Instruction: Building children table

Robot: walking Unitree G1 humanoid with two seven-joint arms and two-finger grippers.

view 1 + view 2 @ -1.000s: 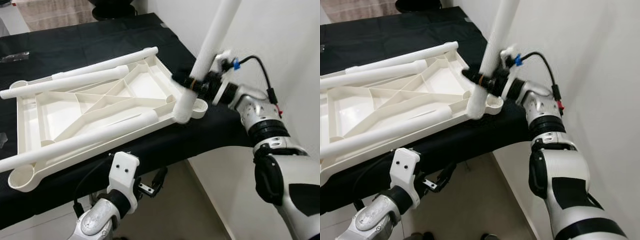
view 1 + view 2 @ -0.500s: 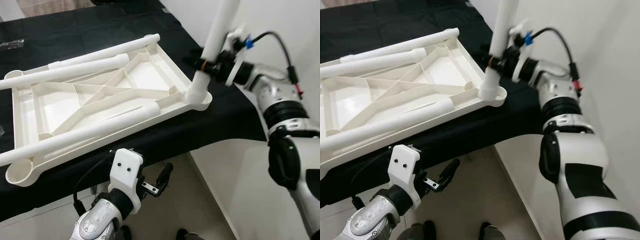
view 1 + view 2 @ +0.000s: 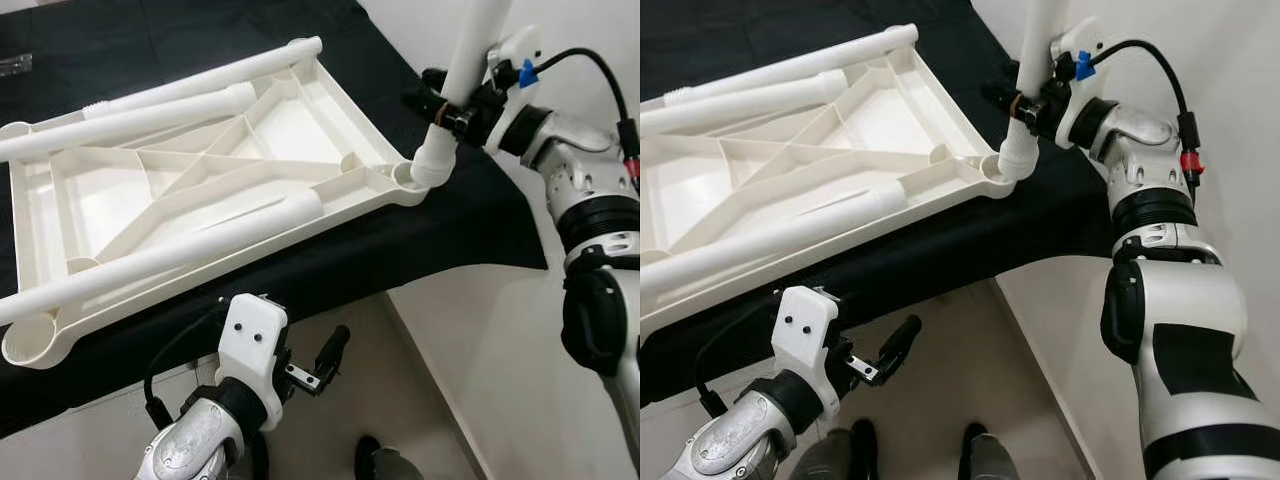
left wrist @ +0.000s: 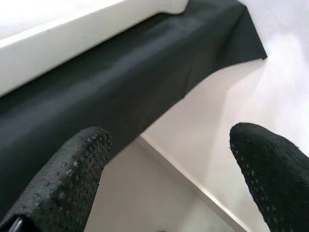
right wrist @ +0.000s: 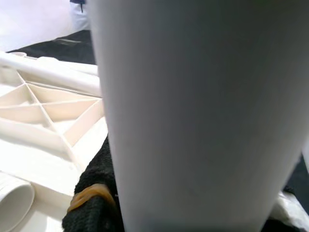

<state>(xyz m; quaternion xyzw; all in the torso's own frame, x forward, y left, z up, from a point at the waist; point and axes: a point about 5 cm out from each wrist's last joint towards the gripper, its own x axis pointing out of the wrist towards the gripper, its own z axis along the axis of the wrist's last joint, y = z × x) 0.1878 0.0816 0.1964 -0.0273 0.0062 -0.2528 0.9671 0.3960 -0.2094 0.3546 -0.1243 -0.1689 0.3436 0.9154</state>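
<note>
Held upright just beside the tabletop's (image 3: 200, 190) corner socket, a white leg (image 3: 455, 90) is pinched by the right gripper (image 3: 445, 105) — the left gripper's (image 3: 325, 360) fingers are spread.

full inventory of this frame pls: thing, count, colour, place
Tabletop: 1, white, upside down on the black cloth, ribbed underside up.
Loose legs: 3, white tubes, lying along the tabletop.
Held leg: 1, white, near upright, lower end at the tabletop's right corner socket.
Black cloth: 1, covers the work surface.
Shoes: 2, dark, on the floor below the left arm.
Right gripper: black fingers clamped on the held leg.
Left gripper: open, below the surface edge, holding nothing.
</note>
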